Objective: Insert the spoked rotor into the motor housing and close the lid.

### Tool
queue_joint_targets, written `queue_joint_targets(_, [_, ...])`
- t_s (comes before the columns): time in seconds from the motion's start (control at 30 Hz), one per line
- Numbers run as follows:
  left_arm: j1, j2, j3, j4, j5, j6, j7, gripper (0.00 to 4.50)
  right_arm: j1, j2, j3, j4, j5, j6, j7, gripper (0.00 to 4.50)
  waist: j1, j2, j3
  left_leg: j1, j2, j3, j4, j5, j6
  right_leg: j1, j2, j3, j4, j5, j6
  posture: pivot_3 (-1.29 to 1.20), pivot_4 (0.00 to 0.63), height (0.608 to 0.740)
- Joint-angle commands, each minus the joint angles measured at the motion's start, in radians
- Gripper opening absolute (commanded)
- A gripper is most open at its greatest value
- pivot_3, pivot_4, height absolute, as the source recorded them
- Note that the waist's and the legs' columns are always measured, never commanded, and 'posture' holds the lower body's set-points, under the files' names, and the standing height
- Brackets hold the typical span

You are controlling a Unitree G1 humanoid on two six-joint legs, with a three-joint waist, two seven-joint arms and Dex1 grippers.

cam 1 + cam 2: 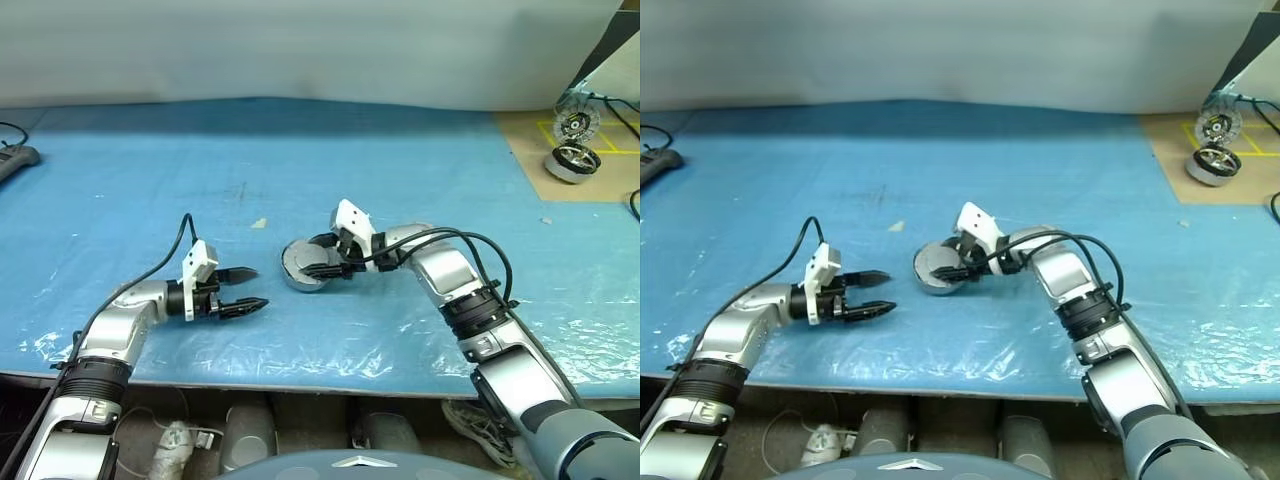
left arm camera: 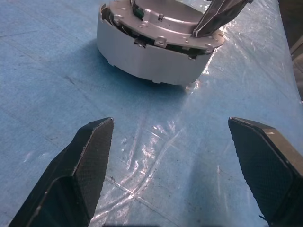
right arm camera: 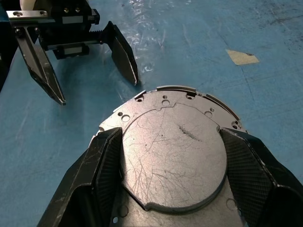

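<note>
A wide blue mat covers the table, wrinkled and glossy along its near edge. At its far right corner lies a brown board with two small round metal parts on it, well apart from the arms; they are too small for me to tell what they are. A scrap of tan tape sits on the mat beyond the housing.

The motor housing rests near the middle of the mat, a short silver-grey puck with the lid lying flat on top, plain grey face up. From the head views it reads as a plain disc. The right wrist view adds the fine scratches on that face, the small holes around the rim plate and a notched outline. The left wrist view gives the side instead: the pale wall of the housing and a dark seam under the lid's edge.

The right gripper reaches in from the right, its two black fingers spread over the top and standing at either side of the lid's raised disc; whether they press it I cannot tell. The left gripper hovers just above the mat to the left of the housing, jaws wide apart and holding nothing, pointing at it. The right wrist view shows that gripper from the front, beyond the lid.
</note>
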Motion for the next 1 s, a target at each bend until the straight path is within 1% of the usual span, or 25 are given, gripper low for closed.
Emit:
queue_joint_targets(0.03, [-0.009,-0.002,0.008,-0.008,-0.005,-0.013,-0.011,4.14,-0.012,0.014,-0.006,-0.010,0.027,0.044,0.005,2.97,0.000,0.000,0.000,0.000,0.000,0.000,0.000,0.000,0.000,-0.001,0.000,0.000,0.000,0.000,0.000,0.00,0.150,0.740])
queue_joint_targets(0.13, [-0.012,-0.005,0.004,-0.013,-0.004,-0.009,-0.007,4.14,-0.015,0.023,0.011,-0.002,0.013,0.036,-0.008,2.97,-0.001,0.000,0.000,-0.003,0.000,0.000,0.000,0.000,0.000,-0.003,0.000,0.000,0.000,0.000,0.000,0.00,0.150,0.740])
queue_joint_targets(0.4, [-0.022,0.004,0.011,-0.072,-0.019,0.049,0.010,4.14,-0.018,0.042,0.002,0.026,0.005,0.031,-0.056,2.97,-0.002,0.000,0.000,-0.005,0.000,0.000,0.000,0.000,0.000,-0.006,0.000,0.000,0.001,0.000,0.000,0.00,0.150,0.740])
queue_joint_targets(0.63, [-0.016,0.009,0.019,-0.083,-0.024,0.061,0.006,4.14,0.013,0.007,0.067,0.062,-0.060,-0.038,-0.053,2.97,-0.002,0.000,0.000,-0.004,0.000,0.000,0.000,0.000,0.000,-0.006,0.000,0.001,0.002,0.000,0.000,0.00,0.150,0.740])
queue_joint_targets(0.7, [-0.010,0.008,0.019,-0.079,-0.022,0.053,0.005,4.14,0.020,0.012,0.074,0.088,-0.074,-0.050,-0.078,2.97,-0.002,0.000,0.000,-0.004,0.000,0.000,0.000,0.000,0.000,-0.005,0.000,0.001,0.002,0.000,0.000,0.00,0.150,0.740])
queue_joint_targets(0.8, [-0.007,0.005,0.018,-0.068,-0.018,0.042,0.004,4.14,0.032,0.027,0.082,0.120,-0.090,-0.053,-0.112,2.97,-0.003,0.000,0.000,-0.001,0.000,0.001,0.000,0.000,0.000,-0.002,0.000,0.001,0.002,0.000,0.000,0.00,0.150,0.740])
queue_joint_targets(0.87, [-0.008,0.004,0.017,-0.062,-0.017,0.038,0.004,4.14,0.041,0.032,0.105,0.151,-0.128,-0.066,-0.151,2.97,-0.003,0.000,0.000,0.002,0.000,0.001,0.000,0.000,0.000,0.000,0.000,0.001,0.002,0.000,0.000,0.00,0.150,0.740])
queue_joint_targets(1.0, [-0.011,0.003,0.015,-0.040,-0.012,0.022,-0.003,4.14,0.071,0.043,0.120,0.118,-0.117,-0.029,-0.142,2.97,-0.004,0.000,0.000,0.011,0.000,0.001,0.000,0.000,0.000,0.006,0.000,0.003,0.002,0.000,0.000,0.00,0.150,0.740])
